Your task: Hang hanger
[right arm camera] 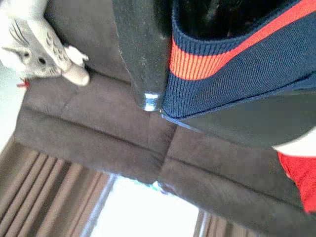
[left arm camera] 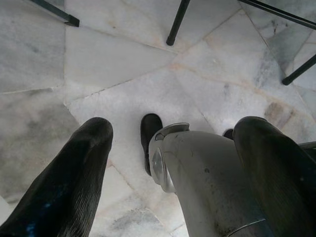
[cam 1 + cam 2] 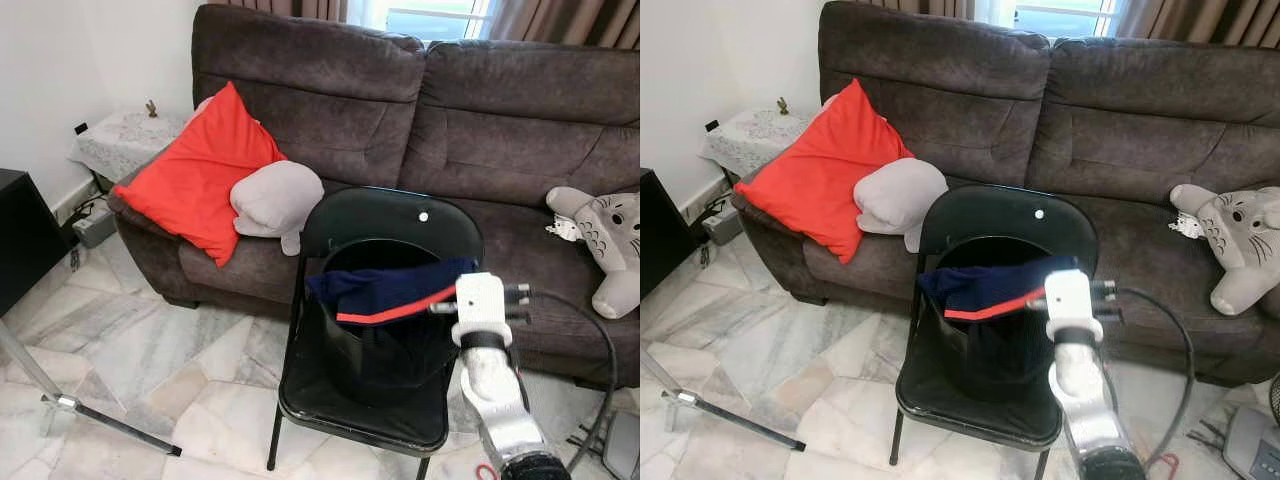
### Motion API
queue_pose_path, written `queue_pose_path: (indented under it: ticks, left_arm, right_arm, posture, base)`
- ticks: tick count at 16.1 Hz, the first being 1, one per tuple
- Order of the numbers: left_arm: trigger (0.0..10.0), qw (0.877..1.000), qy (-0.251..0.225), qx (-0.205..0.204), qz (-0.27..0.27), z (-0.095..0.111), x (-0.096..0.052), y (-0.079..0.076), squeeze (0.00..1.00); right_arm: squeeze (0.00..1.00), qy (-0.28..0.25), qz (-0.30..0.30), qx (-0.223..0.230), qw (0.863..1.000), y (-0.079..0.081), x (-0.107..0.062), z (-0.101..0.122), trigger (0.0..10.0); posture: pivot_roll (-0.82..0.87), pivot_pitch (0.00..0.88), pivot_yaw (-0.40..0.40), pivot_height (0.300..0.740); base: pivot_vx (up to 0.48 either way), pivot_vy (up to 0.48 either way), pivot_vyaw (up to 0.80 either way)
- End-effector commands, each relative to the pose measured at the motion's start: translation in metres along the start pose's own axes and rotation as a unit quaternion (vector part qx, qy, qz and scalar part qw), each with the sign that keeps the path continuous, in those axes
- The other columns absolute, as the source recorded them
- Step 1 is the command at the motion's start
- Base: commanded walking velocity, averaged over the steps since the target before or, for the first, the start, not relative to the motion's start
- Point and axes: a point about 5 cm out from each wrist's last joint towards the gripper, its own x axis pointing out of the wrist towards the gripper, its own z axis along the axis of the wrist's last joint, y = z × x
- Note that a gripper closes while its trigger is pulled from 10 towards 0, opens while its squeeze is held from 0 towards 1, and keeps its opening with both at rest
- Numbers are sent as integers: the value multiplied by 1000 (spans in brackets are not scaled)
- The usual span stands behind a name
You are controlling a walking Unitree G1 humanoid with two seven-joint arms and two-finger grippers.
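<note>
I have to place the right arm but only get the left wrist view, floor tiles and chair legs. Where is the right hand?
Observer: The right hand is raised at the rim of a black bucket standing on the folding chair.
Operator: Anything on the bucket?
Observer: A navy garment with a red stripe is draped across its top, beside the hand.
Operator: What is behind the chair?
Observer: A brown sofa with a red cushion on it.
</note>
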Motion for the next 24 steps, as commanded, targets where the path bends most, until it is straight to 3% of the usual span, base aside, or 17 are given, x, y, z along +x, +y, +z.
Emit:
queue_pose_path:
  ticks: [1,2,4,7,8,9,11,13,14,17,24]
  left_arm:
    - [10000,1000,8,0,1,-6,-1,0,0]
    - [10000,1000,9,1,1,-6,-1,-1,0]
    - [10000,1000,9,2,1,-6,-1,-1,0]
    - [10000,1000,7,2,-2,-4,-1,-2,0]
    - [10000,1000,7,2,-2,-4,-1,-2,0]
    - [10000,1000,6,3,-3,-4,0,-2,0]
    - [10000,1000,5,3,-2,-3,0,-2,0]
    - [10000,1000,8,3,0,-5,-1,-1,0]
    - [10000,1000,9,3,0,-6,-2,0,0]
    - [10000,1000,12,2,1,-7,-2,0,0]
    - [10000,1000,13,7,-3,-7,-1,-2,0]
  right_arm:
    - [0,-24,7,-1,1000,-1,4,12,10000]
    - [0,-24,-11,33,999,-6,9,21,10000]
    - [0,8,-32,55,998,-13,13,19,10000]
    - [0,128,-113,149,974,-31,16,-2,10000]
    - [0,138,-121,160,970,-32,17,-4,10000]
    - [0,129,-131,163,969,-38,23,3,10000]
    - [0,44,-113,186,975,-37,37,41,10000]
    - [0,-44,-10,194,980,-12,38,81,10000]
    - [0,-56,8,184,981,-5,35,85,10000]
    - [0,-33,31,179,983,6,25,75,10000]
    - [0,-3,44,143,989,2,12,51,10000]
  posture:
    - [40,38,-10,740]
    - [40,38,-10,740]
    - [38,37,-11,740]
    - [37,36,-9,740]
    - [37,36,-9,740]
    - [37,36,-9,740]
    - [43,31,-10,740]
    - [43,30,-10,740]
    - [43,30,-10,740]
    - [49,27,-12,740]
    - [43,24,-7,740]
  base:
    - [0,0,0]
    - [0,0,0]
    - [0,0,0]
    - [0,0,0]
    - [0,0,0]
    - [0,0,0]
    - [0,0,0]
    - [0,0,0]
    - [0,0,0]
    - [0,0,175]
    - [0,0,800]
